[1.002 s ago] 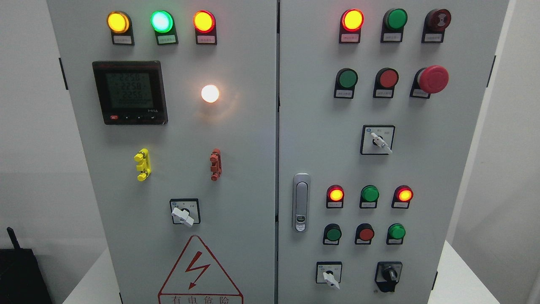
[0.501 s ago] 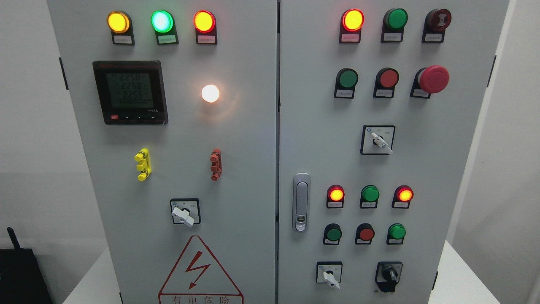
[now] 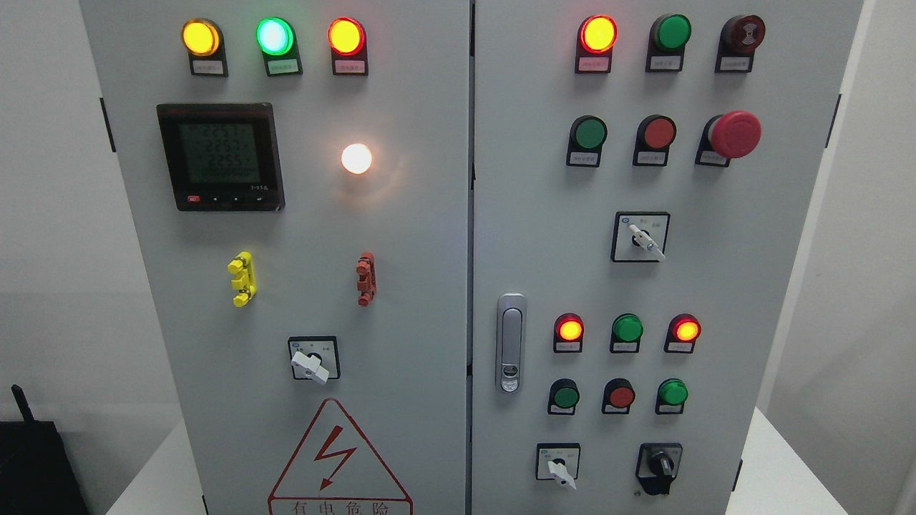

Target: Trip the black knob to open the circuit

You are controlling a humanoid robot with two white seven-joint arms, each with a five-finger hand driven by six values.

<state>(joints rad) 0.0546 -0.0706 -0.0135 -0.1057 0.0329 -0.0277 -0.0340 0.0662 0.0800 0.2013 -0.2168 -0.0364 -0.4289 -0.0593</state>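
Note:
A black rotary knob (image 3: 660, 466) sits at the lower right of the grey control cabinet's right door (image 3: 715, 300). Its handle stands roughly upright. A white-handled selector switch (image 3: 559, 466) sits to its left. Neither of my hands nor arms shows in the head view.
The right door carries lit red lamps (image 3: 570, 330), green and red buttons, a red mushroom stop button (image 3: 733, 134), a white selector (image 3: 644, 238) and a door latch (image 3: 511, 343). The left door holds a meter (image 3: 221, 156), lamps, a white switch (image 3: 312, 363) and a warning triangle (image 3: 338, 458). A black device (image 3: 36, 465) stands at lower left.
The digits on the meter display have changed slightly. Nothing else has moved.

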